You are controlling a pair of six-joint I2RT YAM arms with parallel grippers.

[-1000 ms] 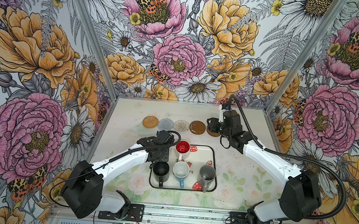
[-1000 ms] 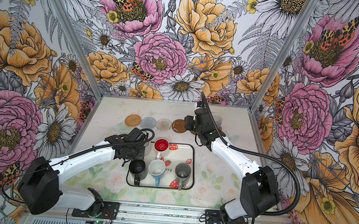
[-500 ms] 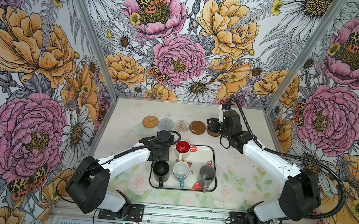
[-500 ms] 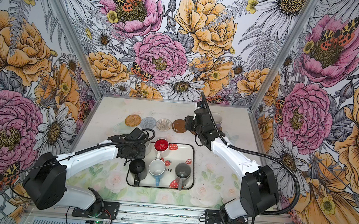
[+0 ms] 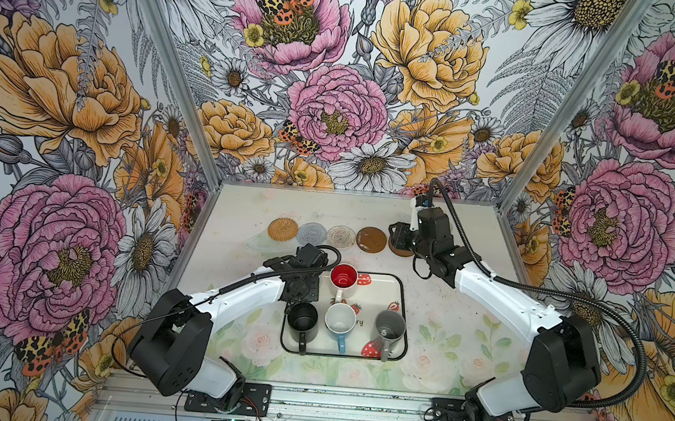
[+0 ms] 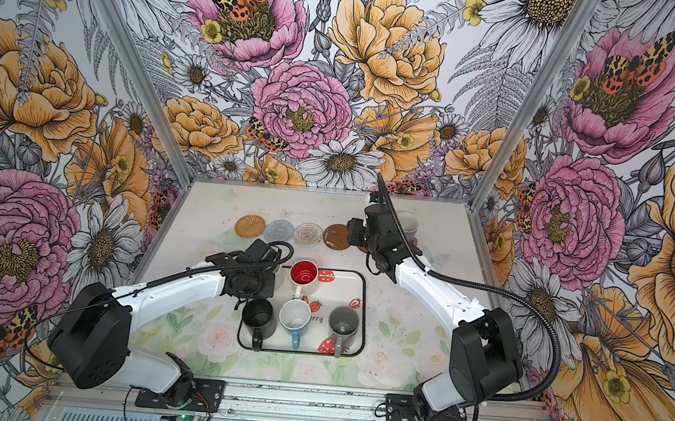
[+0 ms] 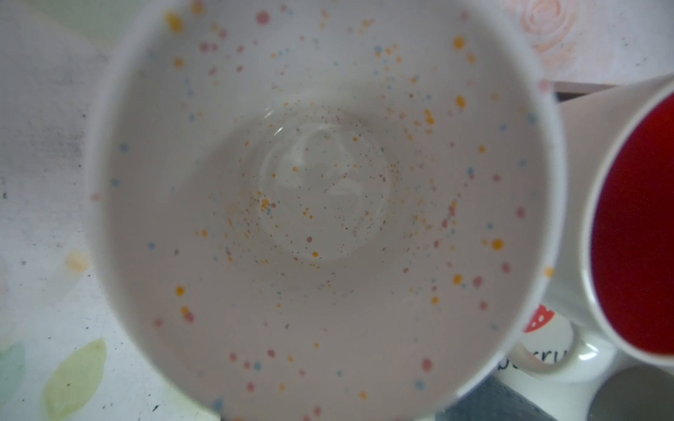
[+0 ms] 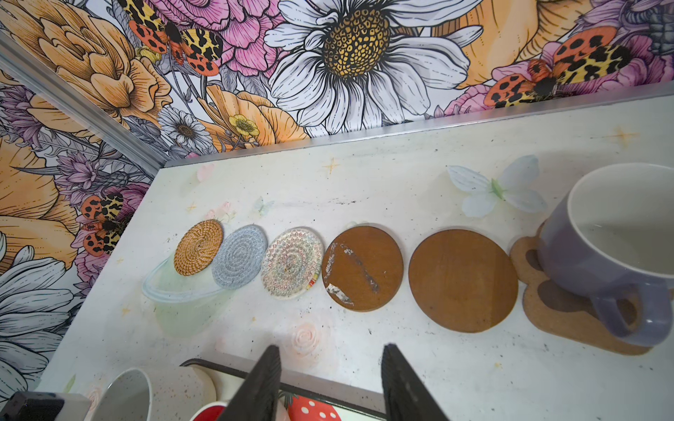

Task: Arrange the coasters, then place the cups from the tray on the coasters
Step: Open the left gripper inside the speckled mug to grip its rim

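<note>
Since the lavender cup already stands on a mat, I judge the white one to be my next pick.

In both top views my left pincer hangs over the far left corner of the tray. My own wrist hides the tips, so I cannot tell how far it has closed. The red-lined cup stands just to its right. The black cup, blue cup and grey cup form the near row, handles towards me. Beyond the tray the mats run left to right: rattan mat, grey-blue mat, beaded mat, brown disc. They lie spaced so that each can take one cup.

In the left wrist view the speckled white cup fills the picture, its mouth straight below me and the red-lined one just beside it. Only parts of my fingers show at the bottom edge, so I cannot tell whether I grip it.

In the right wrist view my right pincer stands apart and empty above the table, just beyond the tray's far rim. The second brown disc lies bare, and the lavender cup sits on the paw mat at the right end.
</note>
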